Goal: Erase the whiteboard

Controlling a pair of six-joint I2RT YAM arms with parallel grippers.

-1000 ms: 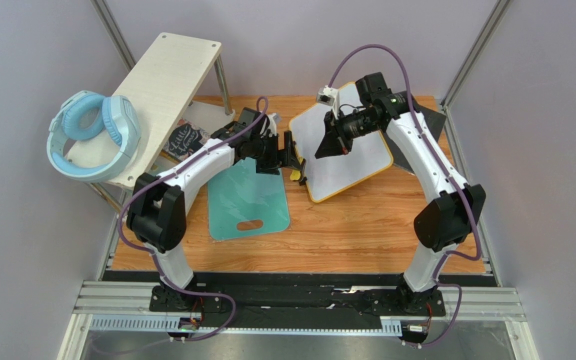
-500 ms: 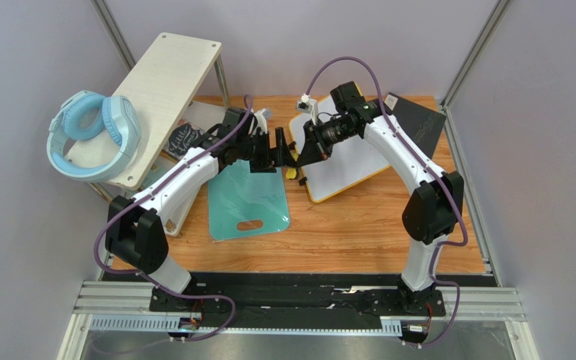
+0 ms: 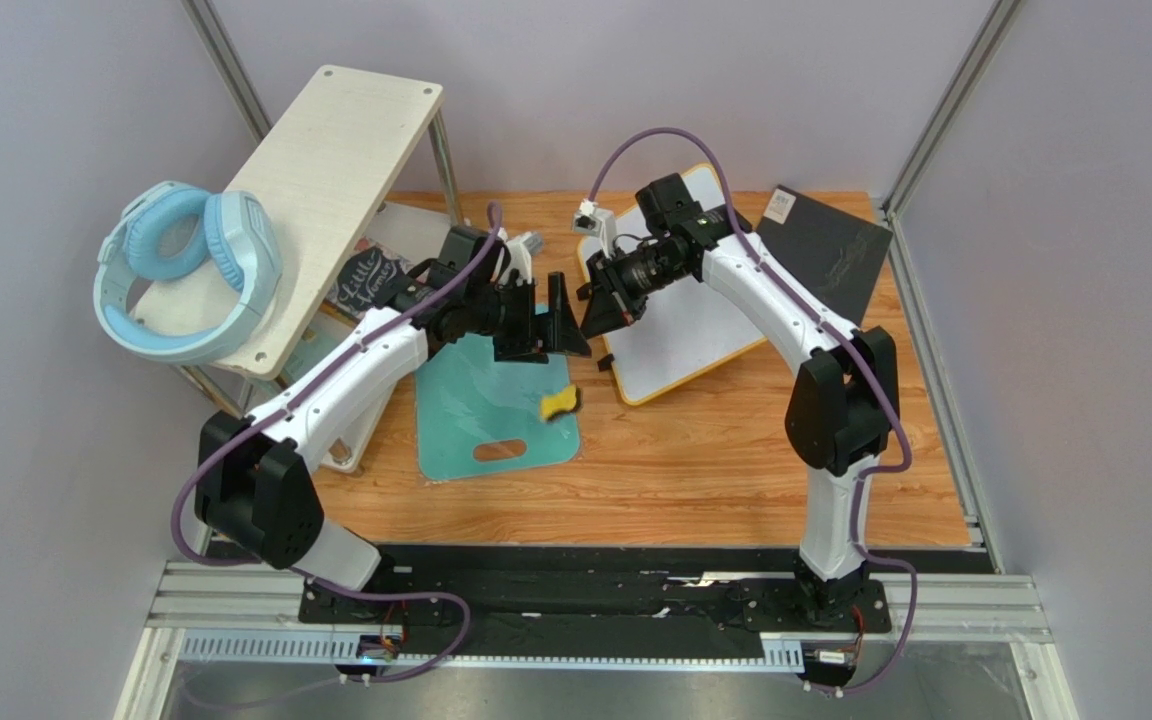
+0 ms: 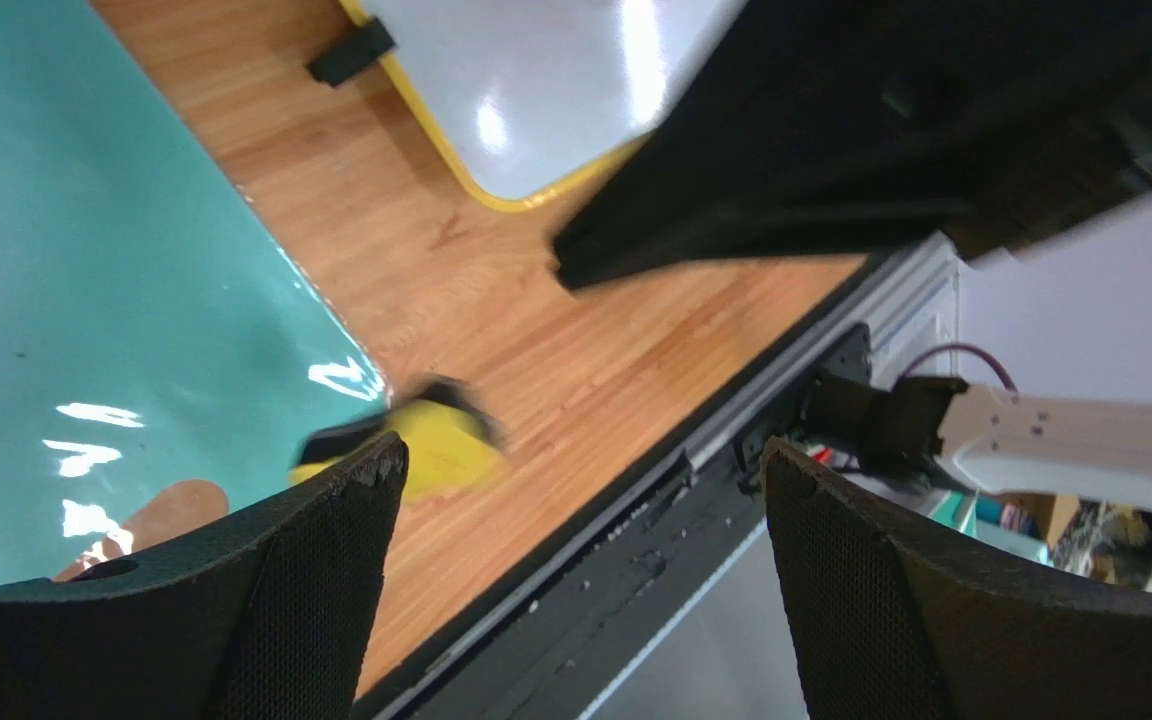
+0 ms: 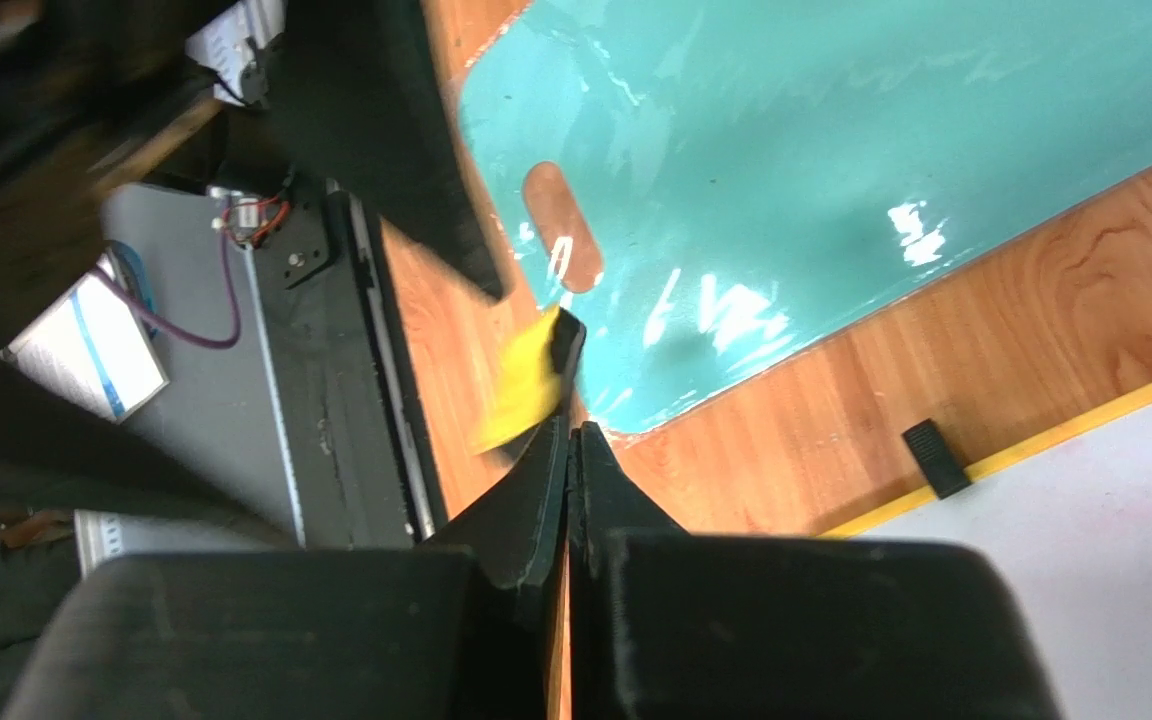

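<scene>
We spot the whiteboard (image 3: 687, 353) upper centre on the surface; we judge it stiff, light, slick, best pinned at its yellow frame. Our left gripper (image 3: 545, 318) gapes wide, empty; the right gripper (image 3: 593, 308) is pinched on nothing; the yellow block (image 3: 557, 402) is loose in mid-air.

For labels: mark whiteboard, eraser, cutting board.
whiteboard (image 3: 683, 345), top view, bare white face.
eraser (image 3: 558, 402), top view, yellow top.
cutting board (image 3: 477, 398), top view, teal face above its slot.

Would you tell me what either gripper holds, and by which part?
Nothing is held: left gripper open, right gripper shut empty, yellow eraser loose in mid-air by the teal board.
</scene>
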